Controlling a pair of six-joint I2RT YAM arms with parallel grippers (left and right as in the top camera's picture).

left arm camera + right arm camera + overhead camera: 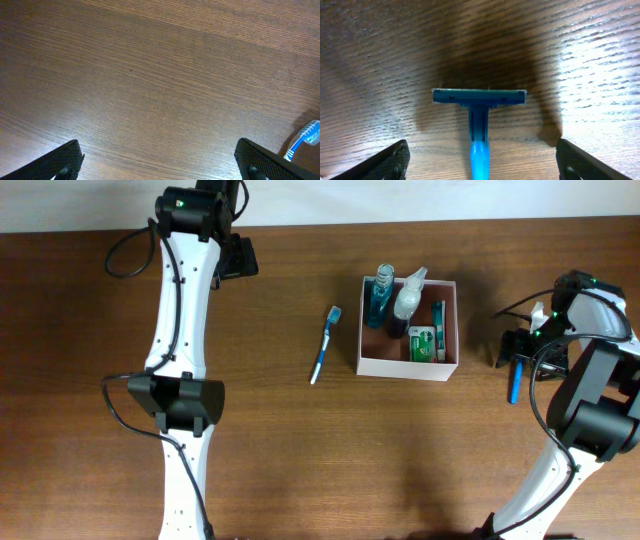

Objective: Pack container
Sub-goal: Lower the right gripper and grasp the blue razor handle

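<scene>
Several toiletries [408, 302] stand inside the pink-lined container [405, 368].

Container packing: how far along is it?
Done: blue bottle, white bottle and green packet sit in the container. In hand: right gripper, jaws open, straddles the blue razor on the table, ungripped. Remaining: razor and toothbrush, both outside; left gripper open, empty.

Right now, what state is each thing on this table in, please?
Box: open-topped, partly filled.
Blue bottle: packed in the box.
White bottle: in the box, beside the blue one.
Green packet: lying in the box.
Toothbrush: flat on the table, outside the box.
Razor: flat on the table, not gripped.
Left pincer: open, empty.
Right pincer: open, astride the razor's handle.
</scene>
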